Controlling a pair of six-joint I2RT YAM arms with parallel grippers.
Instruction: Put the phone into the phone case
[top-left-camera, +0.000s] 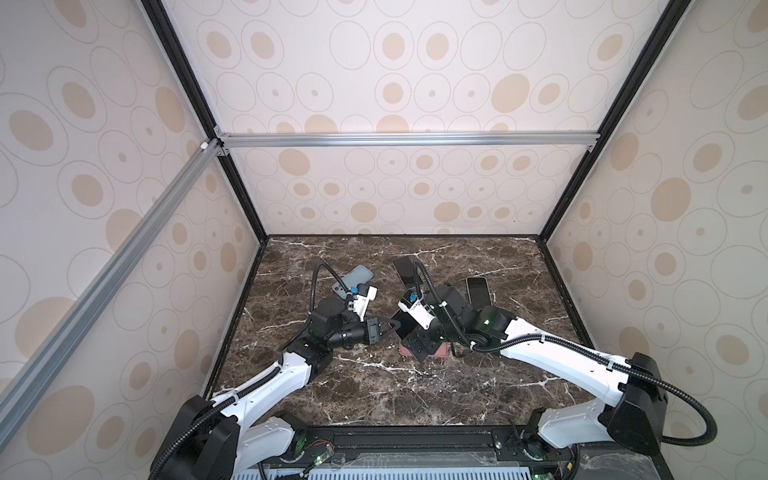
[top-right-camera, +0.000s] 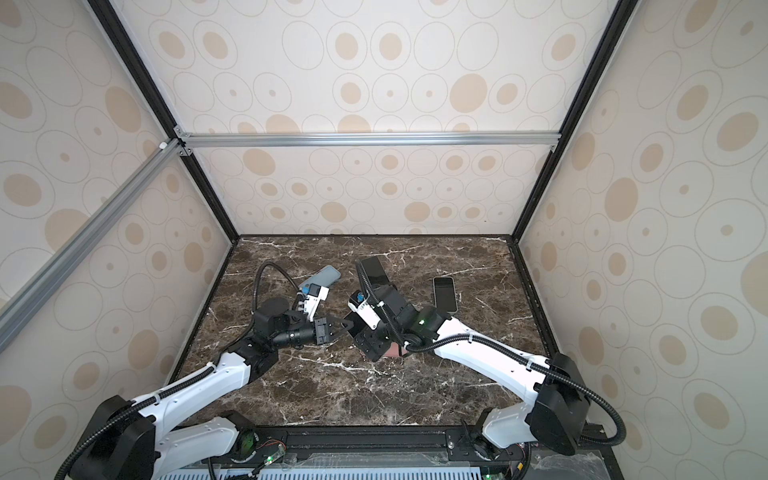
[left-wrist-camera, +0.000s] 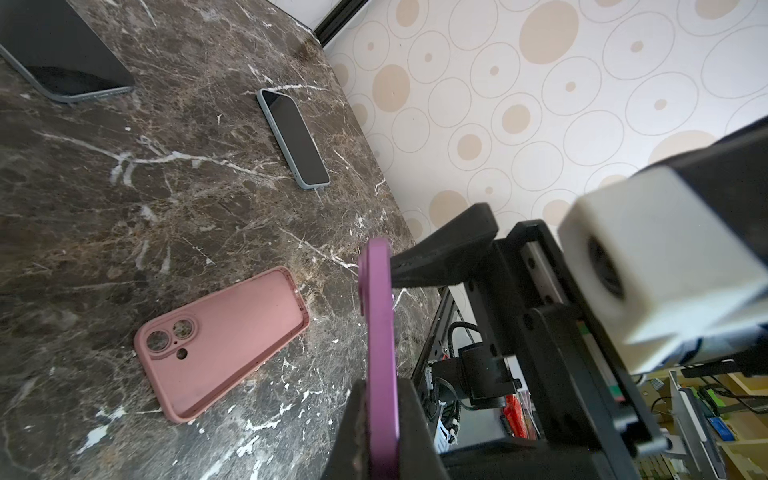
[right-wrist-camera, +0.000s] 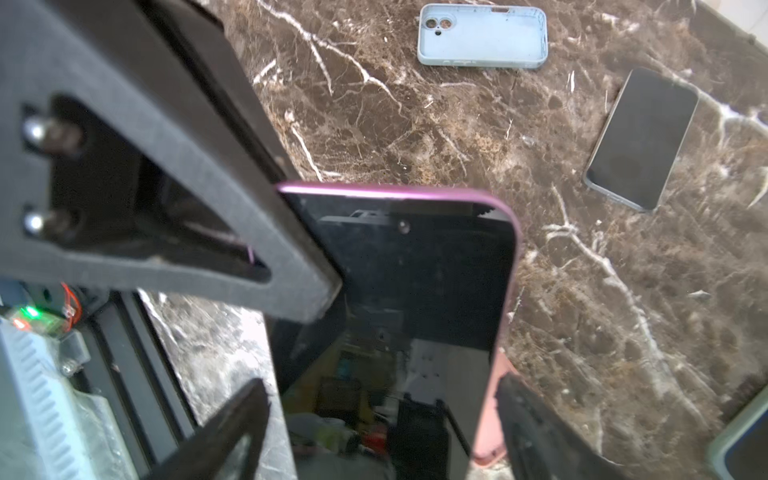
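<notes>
The purple phone (left-wrist-camera: 376, 353) is held on edge above the marble table, with my left gripper (left-wrist-camera: 380, 386) shut on its end. In the right wrist view its dark screen (right-wrist-camera: 415, 270) faces the camera, and a left finger (right-wrist-camera: 208, 208) presses on its corner. My right gripper (right-wrist-camera: 380, 395) is open, one jaw on each side of the phone with a gap at both. The pink phone case (left-wrist-camera: 232, 336) lies open side up on the table just below. In both top views the two grippers meet mid-table (top-left-camera: 392, 323) (top-right-camera: 347, 323), and the right gripper hides most of the case (top-left-camera: 436, 352).
A light blue empty case (right-wrist-camera: 482, 37) (top-left-camera: 357, 278) lies at the back left. Two other phones lie screen up behind the grippers (top-left-camera: 405, 270) (top-left-camera: 478, 291). The patterned walls and black frame posts close in the table.
</notes>
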